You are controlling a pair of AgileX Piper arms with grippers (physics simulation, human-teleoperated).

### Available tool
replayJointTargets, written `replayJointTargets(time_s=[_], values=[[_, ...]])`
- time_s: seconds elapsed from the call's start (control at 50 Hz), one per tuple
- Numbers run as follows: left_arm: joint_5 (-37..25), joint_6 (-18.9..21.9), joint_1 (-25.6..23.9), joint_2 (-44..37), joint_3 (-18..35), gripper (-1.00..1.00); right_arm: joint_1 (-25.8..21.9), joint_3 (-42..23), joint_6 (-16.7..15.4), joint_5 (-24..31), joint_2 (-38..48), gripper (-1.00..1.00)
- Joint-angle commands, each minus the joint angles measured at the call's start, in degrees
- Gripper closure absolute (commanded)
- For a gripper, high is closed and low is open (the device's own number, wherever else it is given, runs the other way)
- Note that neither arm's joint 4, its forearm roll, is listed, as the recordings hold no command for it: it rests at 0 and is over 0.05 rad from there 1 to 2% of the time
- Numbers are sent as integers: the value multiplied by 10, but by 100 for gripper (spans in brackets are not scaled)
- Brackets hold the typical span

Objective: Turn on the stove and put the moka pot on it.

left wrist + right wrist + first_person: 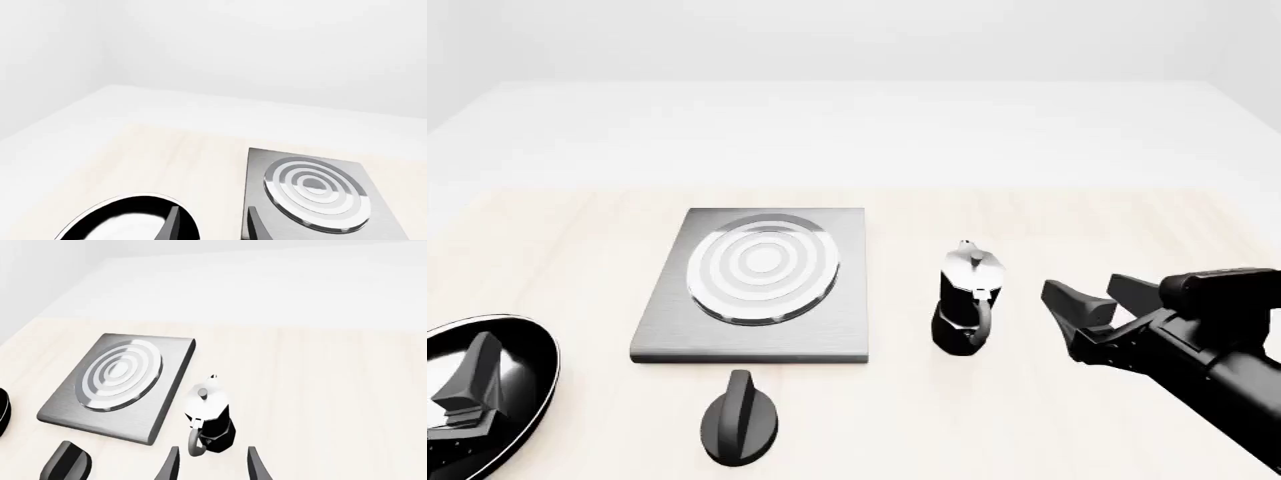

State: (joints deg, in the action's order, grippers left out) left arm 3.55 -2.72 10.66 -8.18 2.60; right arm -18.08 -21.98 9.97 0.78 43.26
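Observation:
The stove (761, 268) is a flat grey plate with silver burner rings, left of centre on the table; it also shows in both wrist views (313, 190) (120, 372). Its black oval knob (741, 418) lies apart, in front of the plate (67, 462). The moka pot (968, 300) stands upright to the right of the plate, handle facing the near side. My right gripper (1081, 288) hovers open just right of the pot; in its wrist view the pot (210, 420) sits just beyond the spread fingers of the gripper (212, 465). My left gripper (470, 380) is open (215, 227) over the pan.
A black frying pan (507, 395) sits at the near left corner, under my left gripper; its rim (127, 202) shows in the left wrist view. Pale wooden tabletop (1068, 230) stretches behind and to the right of the pot.

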Motion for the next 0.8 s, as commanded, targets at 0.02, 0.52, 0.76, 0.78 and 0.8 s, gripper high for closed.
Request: replayJointTargets(time_s=[0.02,0.52,0.76,0.78,0.8], values=[[-14,2,13,67,-16,-100,-38,4,45,-74,106,-100],[8,6,11,49,-22,-100,-65,29,92,-231,265,-100],[13,5,13,44,-23,-100,-71,38,107,-296,335,-100],[13,5,13,44,-24,-100,-72,38,110,-301,339,-100],[12,5,13,46,-24,-100,-73,38,110,-305,346,-100]])
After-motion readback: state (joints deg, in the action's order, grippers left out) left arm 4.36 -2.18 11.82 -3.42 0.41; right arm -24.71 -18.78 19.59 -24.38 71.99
